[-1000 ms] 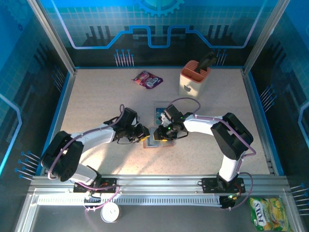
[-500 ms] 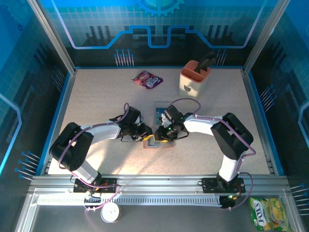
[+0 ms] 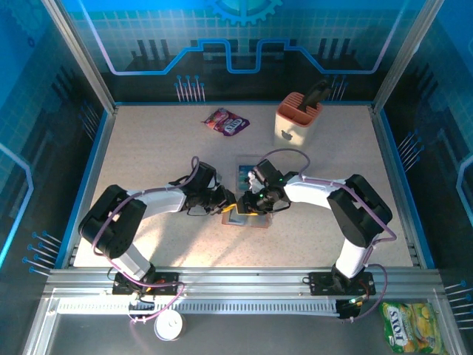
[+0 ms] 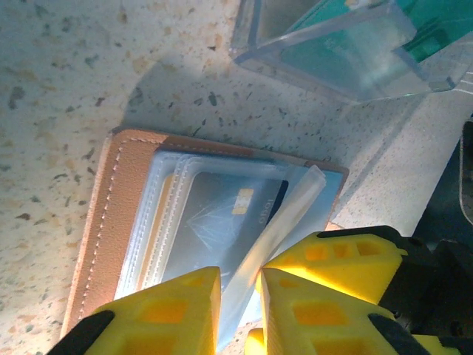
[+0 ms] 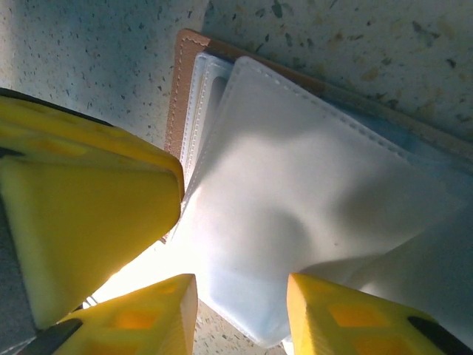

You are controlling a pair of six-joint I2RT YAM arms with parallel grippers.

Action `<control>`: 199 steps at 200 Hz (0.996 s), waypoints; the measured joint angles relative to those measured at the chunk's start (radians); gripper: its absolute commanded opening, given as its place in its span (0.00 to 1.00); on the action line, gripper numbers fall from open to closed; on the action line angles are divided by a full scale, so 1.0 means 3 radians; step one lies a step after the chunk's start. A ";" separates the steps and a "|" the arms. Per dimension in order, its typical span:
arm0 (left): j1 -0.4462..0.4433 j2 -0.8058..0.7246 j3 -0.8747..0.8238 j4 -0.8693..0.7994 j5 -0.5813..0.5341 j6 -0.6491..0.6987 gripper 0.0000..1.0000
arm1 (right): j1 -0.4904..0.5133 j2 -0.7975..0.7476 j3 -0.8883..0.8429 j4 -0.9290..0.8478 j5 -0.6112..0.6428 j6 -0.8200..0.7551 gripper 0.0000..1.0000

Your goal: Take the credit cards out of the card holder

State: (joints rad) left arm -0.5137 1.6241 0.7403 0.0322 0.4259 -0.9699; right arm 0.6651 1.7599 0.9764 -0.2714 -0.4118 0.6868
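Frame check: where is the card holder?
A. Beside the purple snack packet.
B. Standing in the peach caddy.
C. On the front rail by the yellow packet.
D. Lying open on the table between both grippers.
D: the card holder lies open on the table, pockets up, with the left gripper and right gripper both at it, well apart from the caddy and purple packet.

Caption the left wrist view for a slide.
Left gripper pinches a pale flap of the open card holder on the speckled table.
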 measured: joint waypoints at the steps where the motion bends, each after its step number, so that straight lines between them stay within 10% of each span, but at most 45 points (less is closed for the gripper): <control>1: 0.0001 0.0000 -0.0001 0.0001 0.0000 0.0000 0.23 | -0.0001 0.0000 0.0000 0.0000 0.0000 0.0001 0.38; 199: -0.0075 -0.0113 -0.0079 0.0154 -0.0027 -0.0080 0.29 | -0.0109 -0.0089 -0.0253 0.0048 0.0060 -0.0109 0.36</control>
State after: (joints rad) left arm -0.5362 1.5902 0.7166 0.0784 0.4179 -0.9939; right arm 0.6323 1.7332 0.9005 -0.2569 -0.3939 0.6540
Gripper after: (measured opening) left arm 0.281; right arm 0.363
